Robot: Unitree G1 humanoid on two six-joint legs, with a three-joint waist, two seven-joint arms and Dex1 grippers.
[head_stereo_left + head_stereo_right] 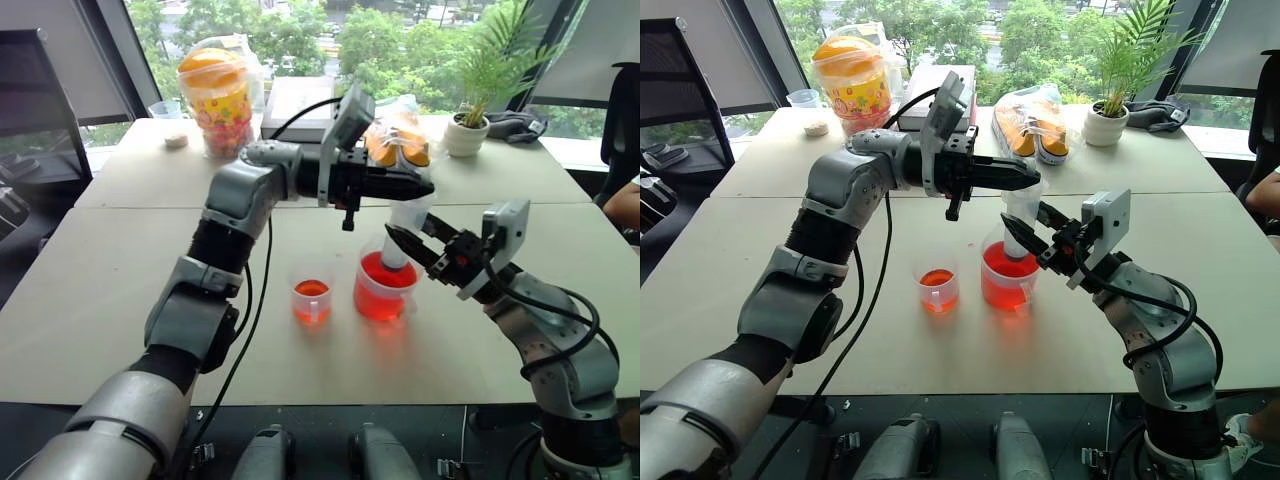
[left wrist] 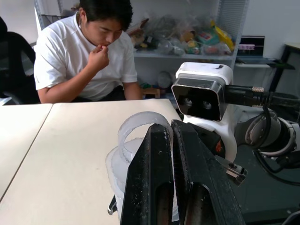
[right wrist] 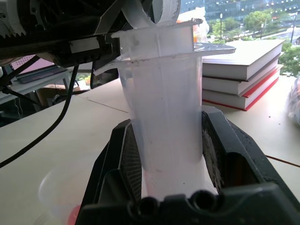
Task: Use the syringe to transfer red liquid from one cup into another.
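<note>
Upright, clear syringe (image 1: 1018, 222) — tip in red liquid (image 1: 1007, 270).

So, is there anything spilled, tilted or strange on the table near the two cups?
Nothing stands out. The table around the smaller cup and the larger cup looks dry, both cups stand upright, and the syringe stands in the larger cup, held by the right gripper.

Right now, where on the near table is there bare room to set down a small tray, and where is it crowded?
Free: the near table left of the small cup, and the strip in front of both cups. Crowded: the middle, where the measuring cup, the syringe and both grippers (left gripper, right gripper) meet. The far table holds a snack jar, books and a potted plant.
</note>
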